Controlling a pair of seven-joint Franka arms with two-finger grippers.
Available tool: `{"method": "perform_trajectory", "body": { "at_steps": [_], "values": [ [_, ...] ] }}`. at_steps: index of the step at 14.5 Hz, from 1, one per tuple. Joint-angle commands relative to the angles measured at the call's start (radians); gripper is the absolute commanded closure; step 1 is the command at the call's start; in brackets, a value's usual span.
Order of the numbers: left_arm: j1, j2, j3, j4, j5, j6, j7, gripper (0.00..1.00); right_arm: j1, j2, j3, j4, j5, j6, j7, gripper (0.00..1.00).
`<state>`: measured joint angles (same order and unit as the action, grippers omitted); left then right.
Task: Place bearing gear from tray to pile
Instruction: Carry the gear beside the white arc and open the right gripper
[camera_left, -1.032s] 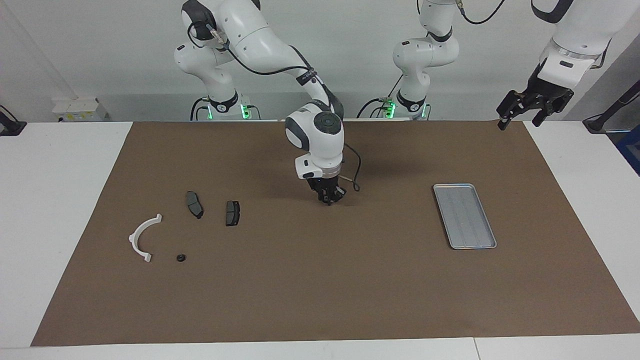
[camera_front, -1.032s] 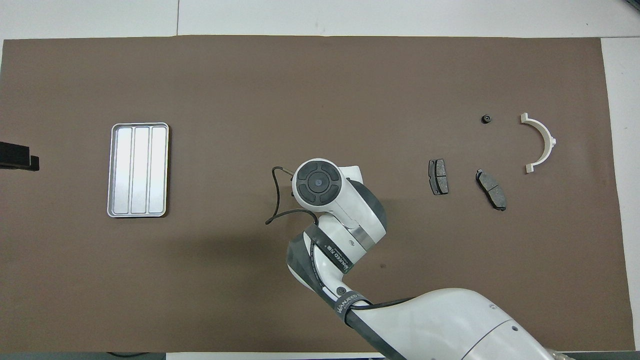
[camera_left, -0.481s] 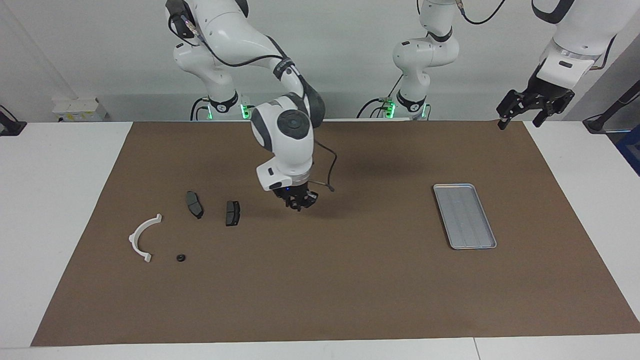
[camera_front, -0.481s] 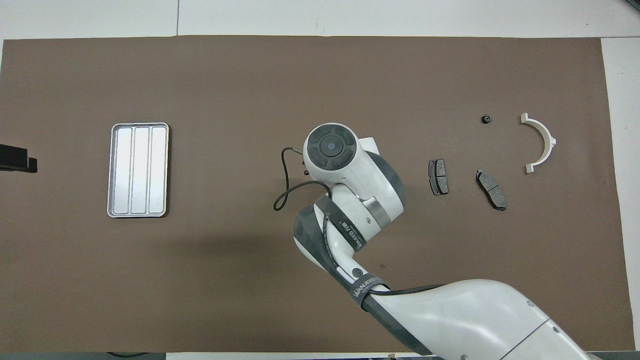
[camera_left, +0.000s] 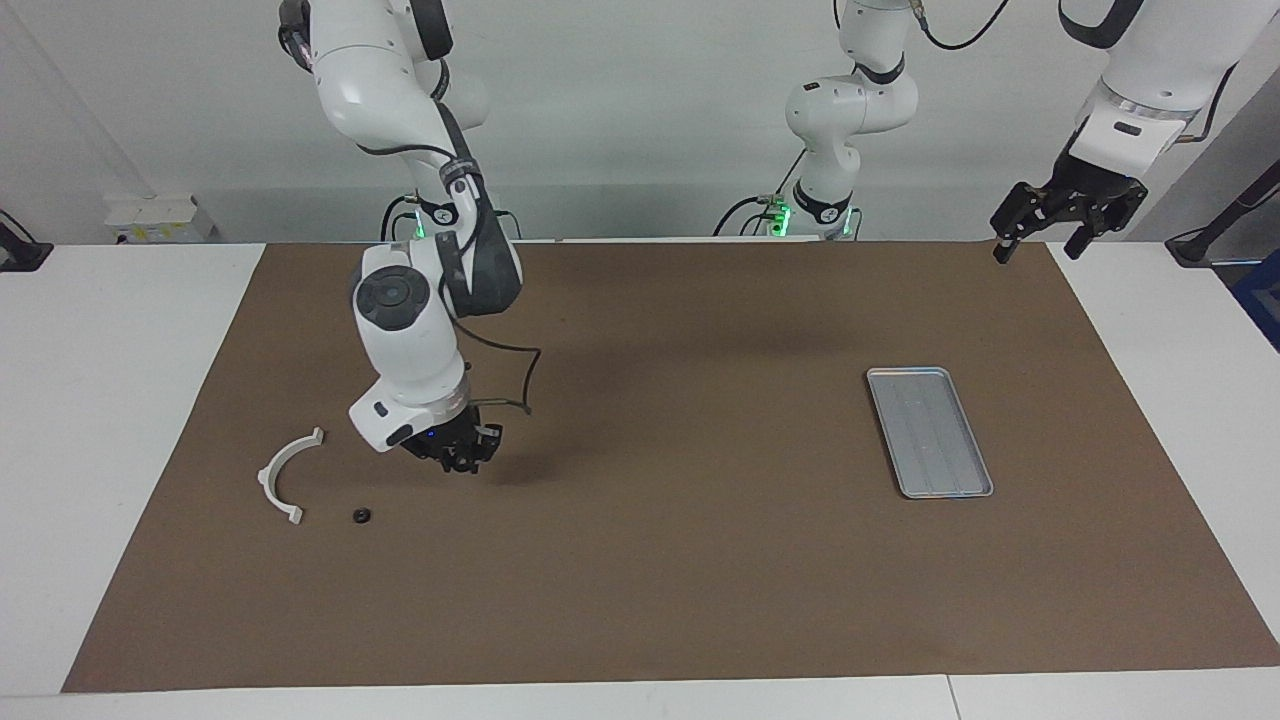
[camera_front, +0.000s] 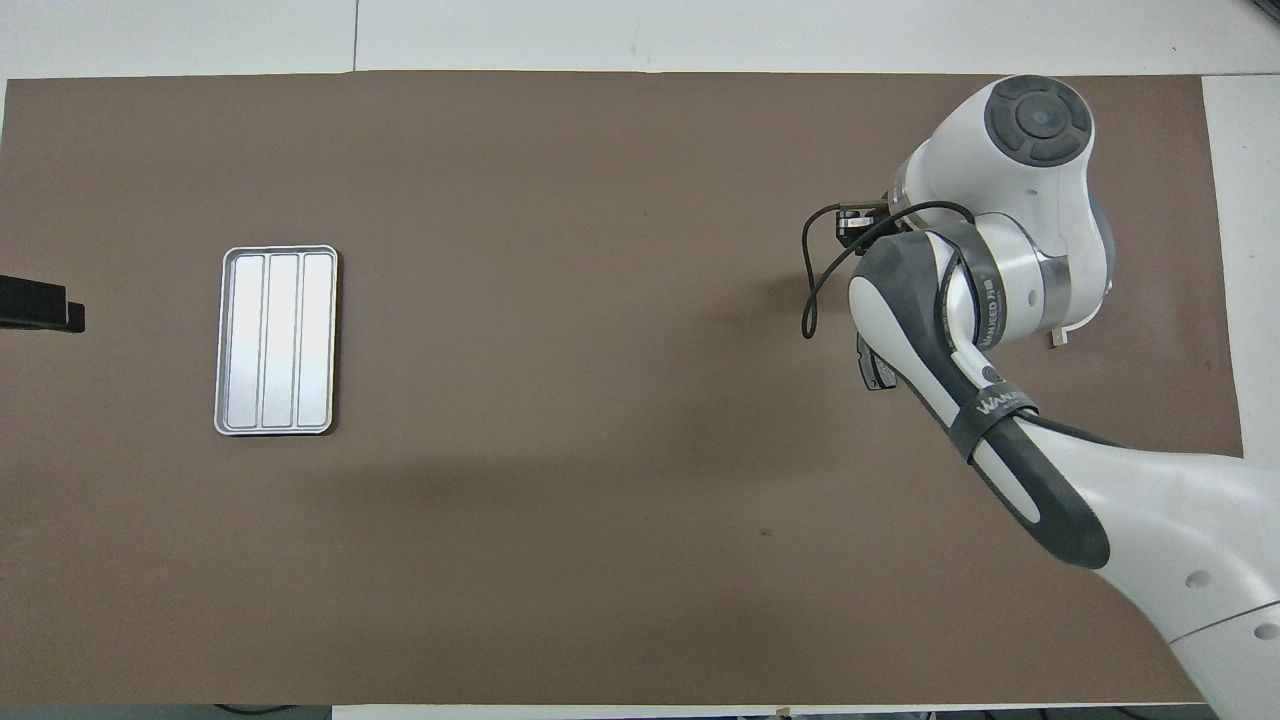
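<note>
The silver tray (camera_left: 930, 432) (camera_front: 277, 340) lies empty toward the left arm's end of the mat. The pile is at the right arm's end: a white half-ring bracket (camera_left: 285, 475) and one dark brake pad (camera_front: 872, 370), which peeks out from under the arm. My right gripper (camera_left: 462, 462) hangs low over the pile, beside the bracket, where the brake pads lie. I see the small black bearing gear on the mat, not in the gripper. My left gripper (camera_left: 1042, 222) waits open over the mat's corner.
A small black round part (camera_left: 361, 516) lies on the mat next to the bracket, farther from the robots. The brown mat (camera_left: 650, 560) covers most of the white table. The right arm's hand and cable (camera_front: 1000, 250) cover the pile from above.
The right arm has swung from the middle of the mat to the pile at its own end and now covers the brake pads. The left arm has stayed put.
</note>
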<state>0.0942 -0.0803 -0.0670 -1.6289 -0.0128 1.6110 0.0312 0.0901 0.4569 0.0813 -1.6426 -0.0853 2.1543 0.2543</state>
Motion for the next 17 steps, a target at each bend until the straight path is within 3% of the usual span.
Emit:
{"method": "perform_trajectory", "body": {
  "at_steps": [1,4,13,14,15,17],
  "values": [
    [0.001,0.001,0.001,-0.011,-0.013,0.006,0.016,0.0,-0.039,0.028,0.015,-0.046,-0.007,0.096,-0.061,1.0],
    [-0.001,-0.001,0.001,-0.012,-0.013,0.006,0.01,0.0,-0.065,0.08,0.015,-0.046,-0.007,0.168,-0.099,1.0],
    [-0.103,-0.001,0.087,-0.011,-0.013,0.024,0.007,0.0,-0.084,0.097,0.015,-0.049,-0.005,0.2,-0.113,1.0],
    [-0.102,0.0,0.085,-0.011,-0.013,0.023,0.007,0.0,-0.084,0.095,0.015,-0.049,-0.005,0.199,-0.107,0.44],
    [-0.1,0.001,0.084,-0.006,-0.013,0.02,0.007,0.0,-0.081,0.092,0.015,-0.048,-0.005,0.193,-0.107,0.0],
    [-0.1,0.001,0.081,0.0,-0.012,0.01,0.006,0.0,-0.076,0.079,0.015,-0.048,-0.005,0.176,-0.107,0.0]
  ]
}}
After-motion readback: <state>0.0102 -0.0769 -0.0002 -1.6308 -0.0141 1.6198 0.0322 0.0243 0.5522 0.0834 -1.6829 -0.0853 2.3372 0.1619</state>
